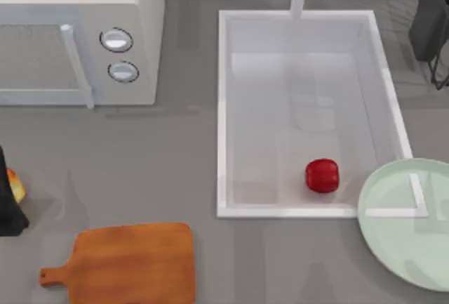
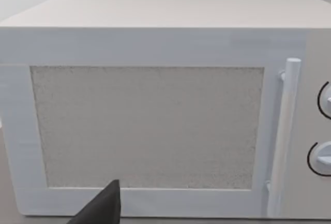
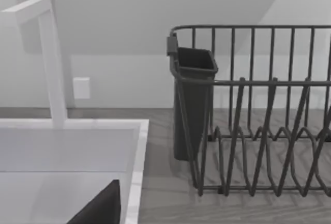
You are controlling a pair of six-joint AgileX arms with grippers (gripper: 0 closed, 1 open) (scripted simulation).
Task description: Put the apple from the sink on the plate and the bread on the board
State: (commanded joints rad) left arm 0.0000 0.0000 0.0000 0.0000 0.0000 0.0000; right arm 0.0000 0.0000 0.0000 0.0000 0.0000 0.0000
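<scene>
Left tool: a dark tip of the left tool (image 2: 101, 209) sits closest in the left wrist view. It faces the microwave (image 2: 145, 125) door. I cannot tell if it is spread or pressed together.
Right tool: a dark tip of the right tool (image 3: 101, 208) shows at the bottom of the right wrist view. I cannot tell its state either.
Bread: the bread (image 1: 15, 186) peeks out at the far left of the surface (image 1: 140, 163), right against the dark left arm. I cannot tell if it is held.
Board: the board (image 1: 133, 265) is bare, near the bread.
Apple: the apple (image 1: 322, 175) lies inside the sink, near the corner closest to the plate.
Plate: the plate (image 1: 393, 241) has nothing on it. Its rim lies over that sink corner.
Done: nothing yet, I think.
Left to do: the apple goes on the plate, and the bread goes on the board.
In the way: the sink rim stands between the apple and the plate, so the apple must go up first.
Around: a dark dish rack (image 3: 258, 131) with a cup (image 3: 194, 100) stands beside the sink.
</scene>
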